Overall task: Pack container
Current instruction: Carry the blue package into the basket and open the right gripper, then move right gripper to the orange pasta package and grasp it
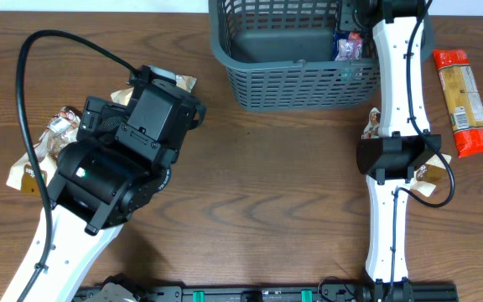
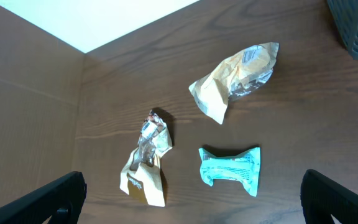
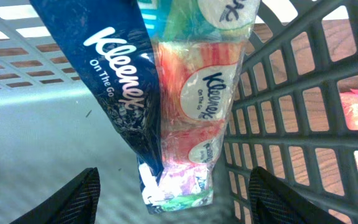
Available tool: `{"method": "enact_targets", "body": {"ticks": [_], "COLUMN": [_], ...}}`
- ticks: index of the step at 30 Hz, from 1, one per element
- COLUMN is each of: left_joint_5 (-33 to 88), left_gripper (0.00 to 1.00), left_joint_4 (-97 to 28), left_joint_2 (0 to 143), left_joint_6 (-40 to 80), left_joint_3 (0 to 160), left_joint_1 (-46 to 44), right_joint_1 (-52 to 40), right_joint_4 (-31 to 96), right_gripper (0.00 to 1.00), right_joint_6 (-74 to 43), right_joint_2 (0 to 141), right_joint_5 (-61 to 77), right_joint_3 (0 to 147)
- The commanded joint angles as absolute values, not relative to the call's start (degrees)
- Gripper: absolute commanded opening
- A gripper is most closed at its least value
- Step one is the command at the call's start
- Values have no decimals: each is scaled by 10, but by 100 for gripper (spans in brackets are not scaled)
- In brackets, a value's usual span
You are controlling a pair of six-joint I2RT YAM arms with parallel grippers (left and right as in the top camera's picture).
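With the right gripper (image 3: 176, 179) spread open inside the container (image 1: 300, 84) at the table's far side, a Kleenex pack (image 3: 185, 93) beside its right wall, packing seems midway; the left gripper (image 2: 192, 183), wide open, probably must next descend onto the teal packet (image 2: 230, 171).

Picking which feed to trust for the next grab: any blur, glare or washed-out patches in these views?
Overhead: evenly lit and sharp, no glare. Left wrist: the teal packet is crisp, but the top-left corner is blown out white. Right wrist: the Kleenex pack crowds the lens, print readable though slightly soft; the fingers are dark, blurred shapes.
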State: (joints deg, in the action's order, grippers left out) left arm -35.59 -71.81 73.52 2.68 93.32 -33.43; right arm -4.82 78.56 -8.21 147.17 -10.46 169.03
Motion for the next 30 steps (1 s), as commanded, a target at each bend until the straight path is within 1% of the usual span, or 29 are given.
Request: {"method": "enact_targets", "body": {"ticks": [1,5,11,16,17,19,20,23,27,30], "left_joint_5": [-367,-366,-367,-366,-366,-366,-366,-366,-366,-366], "left_gripper": [99,99,98,99,99,99,99,98,99,99], "left_joint_4": [-720,-720,-720,-720,-720,-720,-720,-720,-720,-720], "left_joint_2": [737,737,737,737,737,737,737,737,737,737], "left_joint_6": [22,22,22,22,22,22,22,22,22,22], "left_joint_3": [942,942,942,942,942,942,942,942,942,942], "left_joint_1": [-332,-332,-332,-332,-332,-332,-332,-332,-332,-332], "right_joint_1": [-41,-41,-26,14,27,53,69,111,134,134], "right_joint_4": [781,755,737,784,802,837,861,922,973,971], "right_gripper": [62,72,77,79,82,95,99,99,99,99], "right_joint_6": [-71,-61,-50,-72,-86,-114,-133,-152,-151,-97], "right_joint_2": [1455,1408,1288,1175,1152,1119,1102,1064,1039,1034], "right_joint_5": [-101,-101,-103,-150,-155,-157,-157,-156,-150,-109], "right_joint_3": [1695,1695,1695,1695,1695,1695,1695,1695,1695,1694]}}
